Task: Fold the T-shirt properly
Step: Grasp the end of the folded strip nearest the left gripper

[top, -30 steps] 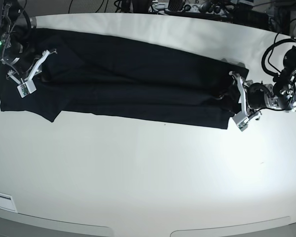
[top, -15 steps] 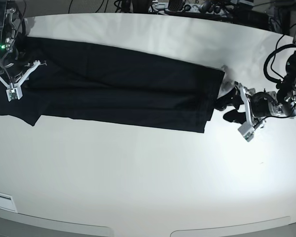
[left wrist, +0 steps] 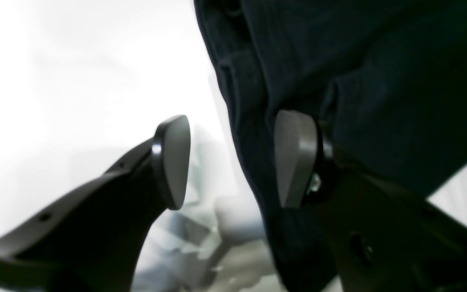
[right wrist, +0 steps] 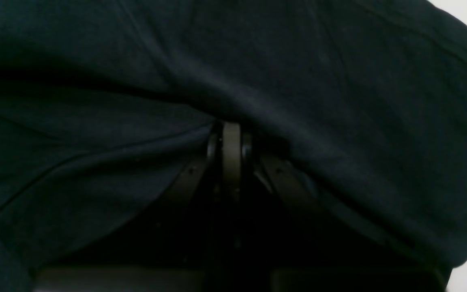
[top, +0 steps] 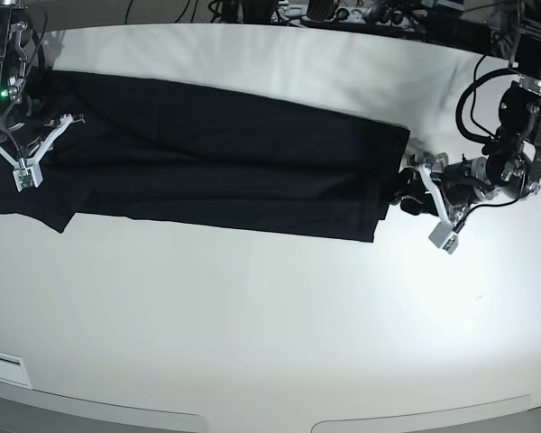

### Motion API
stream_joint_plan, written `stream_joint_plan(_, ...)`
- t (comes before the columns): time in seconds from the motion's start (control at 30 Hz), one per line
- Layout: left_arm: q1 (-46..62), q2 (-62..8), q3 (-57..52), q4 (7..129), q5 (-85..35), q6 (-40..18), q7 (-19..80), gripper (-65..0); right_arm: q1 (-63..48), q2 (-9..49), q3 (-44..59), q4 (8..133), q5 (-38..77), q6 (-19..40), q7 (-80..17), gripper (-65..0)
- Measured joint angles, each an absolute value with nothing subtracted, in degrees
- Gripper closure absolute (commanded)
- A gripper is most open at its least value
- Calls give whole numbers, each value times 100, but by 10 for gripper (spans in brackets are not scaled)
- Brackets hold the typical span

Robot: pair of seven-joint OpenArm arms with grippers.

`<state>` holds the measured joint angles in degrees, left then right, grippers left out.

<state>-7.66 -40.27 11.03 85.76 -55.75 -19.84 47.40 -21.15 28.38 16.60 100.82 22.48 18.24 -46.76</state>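
Observation:
The black T-shirt lies as a long flat band across the back of the white table, from the left edge to right of centre. My right gripper is at its left end. In the right wrist view its pads are pressed together, shut on a fold of the T-shirt. My left gripper is at the shirt's right edge. In the left wrist view it is open, and the T-shirt's edge hangs by its right finger.
Cables and equipment line the table's far edge. The right arm's body stands at the back left corner, the left arm's body at the right. A pale strip lies at the front left.
The left gripper came away from the shirt's right end. The right gripper pulled the shirt leftward and flatter. The left gripper has since moved back toward the shirt's right edge.

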Motion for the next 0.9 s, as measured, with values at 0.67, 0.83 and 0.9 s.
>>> stream_joint_plan(0.67, -757, -3262, 974, 7719, -6377, -2134, 5100, -347, -2110, 2845, 1660, 10082, 2250, 1863, -4718, 0)
stream_joint_plan(0.83, -760, -3267, 978, 7719, -6401, -2145, 5103, -347, -2110, 2842, 1660, 10082, 2248, 1863, -4716, 0)
stream_joint_plan(0.9, -729, -3264, 978, 7719, -6418, -2126, 5085, -347, -2110, 2842, 1660, 10084, 2250, 1863, -4718, 0)
